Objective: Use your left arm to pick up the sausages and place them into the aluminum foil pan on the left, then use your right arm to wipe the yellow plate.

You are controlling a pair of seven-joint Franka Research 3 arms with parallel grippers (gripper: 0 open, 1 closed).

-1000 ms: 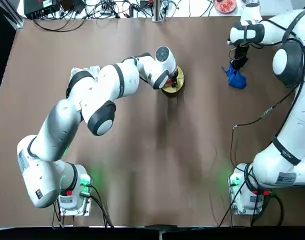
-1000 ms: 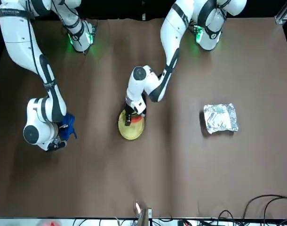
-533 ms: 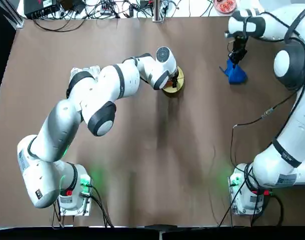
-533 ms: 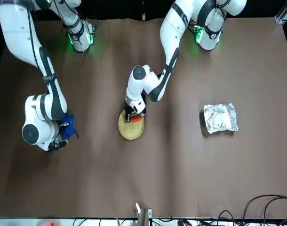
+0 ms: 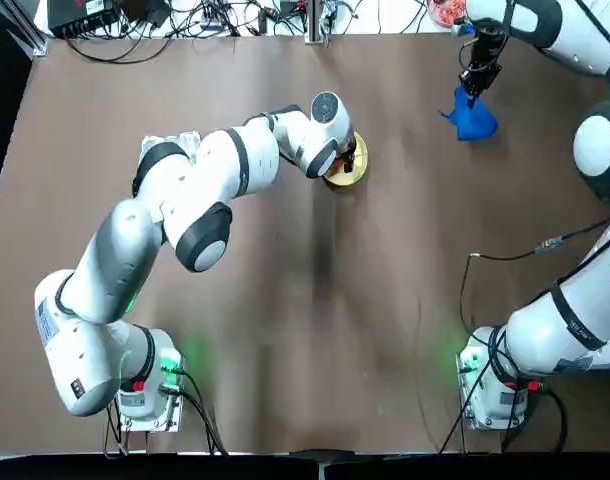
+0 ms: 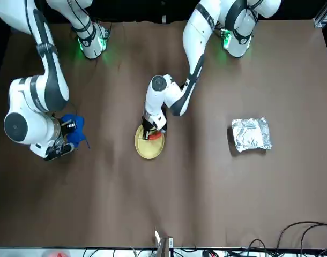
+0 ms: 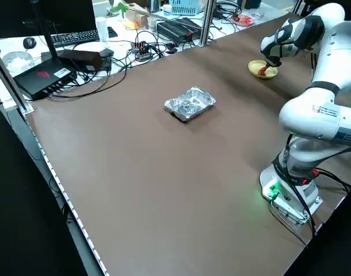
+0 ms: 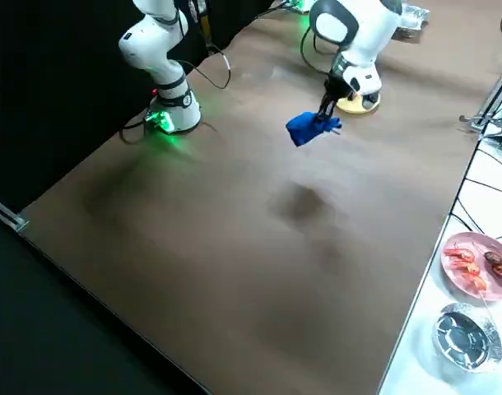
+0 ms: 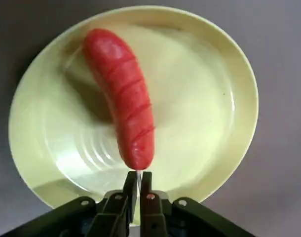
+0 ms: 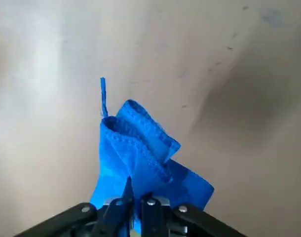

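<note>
Over the yellow plate [image 9: 200,113], left gripper [image 9: 139,174] clenched at one end of the sausage [image 9: 126,94], apparently to leave the rest free for lowering into the aluminum foil pan [image 6: 251,134], well apart on the worktop [image 6: 206,203]. Off to the right, right gripper [image 10: 136,190] grasping the blue cloth [image 10: 128,158], bunched and hanging below the jaws, probably ready for wiping once the plate is bare.

Overhead and front views share the tabletop — wrist cameras close, facing fingers
</note>
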